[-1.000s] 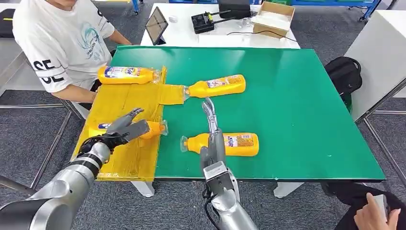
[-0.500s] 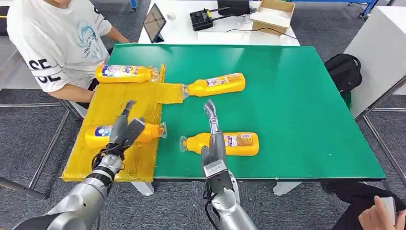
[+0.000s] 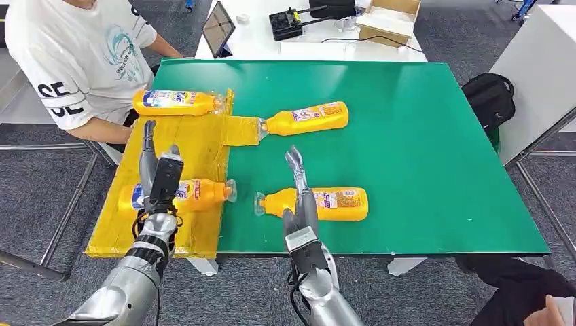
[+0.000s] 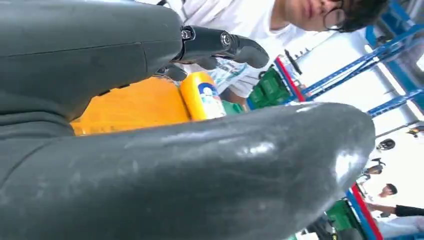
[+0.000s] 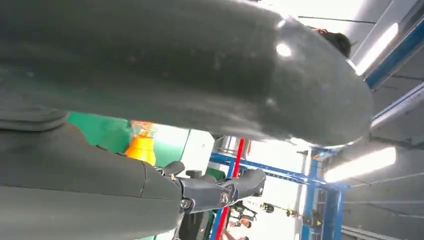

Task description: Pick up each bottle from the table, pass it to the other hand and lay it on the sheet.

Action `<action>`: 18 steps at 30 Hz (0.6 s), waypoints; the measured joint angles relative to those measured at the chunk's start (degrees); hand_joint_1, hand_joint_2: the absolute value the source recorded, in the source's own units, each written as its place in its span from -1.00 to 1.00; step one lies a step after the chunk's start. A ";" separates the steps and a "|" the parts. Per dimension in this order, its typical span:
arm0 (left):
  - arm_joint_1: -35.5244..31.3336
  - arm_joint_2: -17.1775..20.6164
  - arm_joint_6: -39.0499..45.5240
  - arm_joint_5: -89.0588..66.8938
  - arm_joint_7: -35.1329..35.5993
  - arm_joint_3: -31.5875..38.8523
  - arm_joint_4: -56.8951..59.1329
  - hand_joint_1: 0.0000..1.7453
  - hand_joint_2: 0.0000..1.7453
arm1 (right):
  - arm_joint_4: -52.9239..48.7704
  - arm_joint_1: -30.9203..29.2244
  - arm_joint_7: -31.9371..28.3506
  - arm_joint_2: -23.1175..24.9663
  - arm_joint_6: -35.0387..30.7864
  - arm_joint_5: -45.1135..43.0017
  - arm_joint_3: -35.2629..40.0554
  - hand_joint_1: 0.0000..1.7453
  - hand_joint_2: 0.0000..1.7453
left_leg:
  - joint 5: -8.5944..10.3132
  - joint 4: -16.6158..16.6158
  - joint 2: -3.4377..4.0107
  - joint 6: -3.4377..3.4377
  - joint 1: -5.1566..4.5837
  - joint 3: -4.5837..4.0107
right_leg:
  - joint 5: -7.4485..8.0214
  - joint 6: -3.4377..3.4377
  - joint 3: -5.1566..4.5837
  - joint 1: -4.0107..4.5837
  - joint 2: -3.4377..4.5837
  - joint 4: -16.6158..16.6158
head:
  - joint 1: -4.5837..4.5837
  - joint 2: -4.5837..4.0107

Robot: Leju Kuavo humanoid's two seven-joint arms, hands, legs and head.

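Note:
Several yellow bottles lie on their sides. One bottle (image 3: 193, 193) rests on the yellow sheet (image 3: 190, 146), just beyond my left hand (image 3: 157, 178), which is empty with its fingers stretched upward and apart. A second bottle (image 3: 333, 203) lies on the green table (image 3: 421, 149); my right hand (image 3: 299, 197) stands in front of its neck, fingers straight, holding nothing. A third bottle (image 3: 176, 102) lies at the sheet's far edge, and another bottle (image 3: 307, 118) has its cap on the sheet's side flap. The left wrist view shows the far bottle (image 4: 202, 97) past my fingers (image 4: 225, 44).
A person in a white shirt (image 3: 75, 61) sits at the table's far left corner, close to the sheet. A white table behind holds a tablet (image 3: 219, 30), a controller (image 3: 289, 27) and a cardboard box (image 3: 388, 19). A black bag (image 3: 490, 102) lies right of the table.
My left hand has come off the bottle on the sheet and risen, its fingers now pointing up. The bottle stays lying there. The right hand has barely moved.

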 measured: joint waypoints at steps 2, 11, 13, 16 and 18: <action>0.30 0.00 0.50 1.05 0.00 -0.59 -0.74 -1.00 1.00 | 0.26 -0.03 0.00 0.00 -0.07 0.04 0.00 -1.00 -1.00 | 0.00 0.00 0.01 0.00 0.00 0.00 | 0.00 0.00 -0.01 0.00 0.00 0.00 | 0.00 0.00; 3.96 0.00 -1.97 9.14 0.00 -2.88 -7.28 -1.00 1.00 | 0.87 -0.36 0.37 -0.33 -0.81 6.08 -0.28 -1.00 1.00 | -0.01 0.00 0.07 0.00 0.00 -0.01 | 0.00 0.00 -0.06 0.00 0.01 0.00 | 0.00 0.00; 5.55 0.02 -3.21 11.05 0.00 -3.26 -9.46 -1.00 1.00 | 0.76 -0.61 1.59 -0.85 -0.83 9.32 -1.00 -1.00 1.00 | -0.02 0.00 0.10 0.00 0.00 -0.01 | 0.00 0.00 -0.07 0.00 0.03 -0.02 | -0.02 0.00; 8.45 0.02 -4.13 13.18 0.00 -3.76 -12.55 -1.00 1.00 | 0.39 -1.54 5.13 -2.84 -0.26 14.53 -2.66 -1.00 1.00 | -0.02 0.00 0.09 0.01 -0.01 -0.02 | 0.00 0.00 -0.07 -0.01 0.03 -0.03 | 0.02 0.00; 10.49 0.02 -5.01 14.58 0.00 -3.76 -14.73 -1.00 1.00 | 0.35 -2.42 7.85 -4.57 0.74 18.15 -3.89 -1.00 1.00 | -0.03 0.00 0.12 0.01 -0.03 -0.02 | 0.00 0.00 -0.07 -0.02 0.03 -0.03 | 0.00 0.00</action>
